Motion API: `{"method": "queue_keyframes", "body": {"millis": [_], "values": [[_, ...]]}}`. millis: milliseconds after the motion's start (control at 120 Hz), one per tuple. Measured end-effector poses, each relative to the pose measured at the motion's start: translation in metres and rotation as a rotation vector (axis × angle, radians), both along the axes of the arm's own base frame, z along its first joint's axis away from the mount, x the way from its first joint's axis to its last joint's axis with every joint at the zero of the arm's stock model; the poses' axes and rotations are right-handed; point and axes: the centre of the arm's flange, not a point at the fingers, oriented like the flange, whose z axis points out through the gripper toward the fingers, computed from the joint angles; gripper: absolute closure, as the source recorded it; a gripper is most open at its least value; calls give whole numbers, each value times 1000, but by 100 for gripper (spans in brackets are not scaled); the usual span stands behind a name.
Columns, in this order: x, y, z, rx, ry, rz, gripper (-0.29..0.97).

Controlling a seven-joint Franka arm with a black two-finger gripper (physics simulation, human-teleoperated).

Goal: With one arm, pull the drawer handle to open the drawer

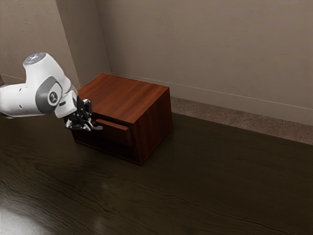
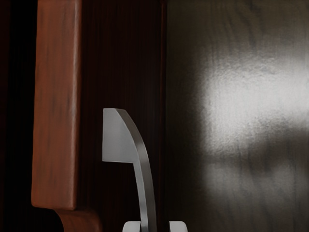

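Note:
A reddish-brown wooden cabinet stands on the floor with one drawer in its front face. A curved grey metal handle is on the drawer front. My black gripper sits at the end of the handle nearest the exterior view's left, level with it. It looks open, with the handle between its fingers. In the wrist view the handle runs down between the two fingertips. The drawer front stands out a little from the cabinet.
The cabinet rests on a dark glossy wood floor near the beige wall. A paler strip of floor runs along the wall's foot. Open floor stretches in front of the cabinet and toward the exterior view's right.

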Motion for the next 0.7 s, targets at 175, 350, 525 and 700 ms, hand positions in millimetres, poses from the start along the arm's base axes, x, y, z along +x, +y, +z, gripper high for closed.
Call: {"method": "queue_keyframes", "body": {"millis": [175,350,525,700], "values": [[-7,0,-2,-5,12,0,69],[-16,-4,-1,-10,18,-7,67],[-21,-5,-4,-13,25,-10,68],[-26,-5,-3,-15,25,-9,69]]}}
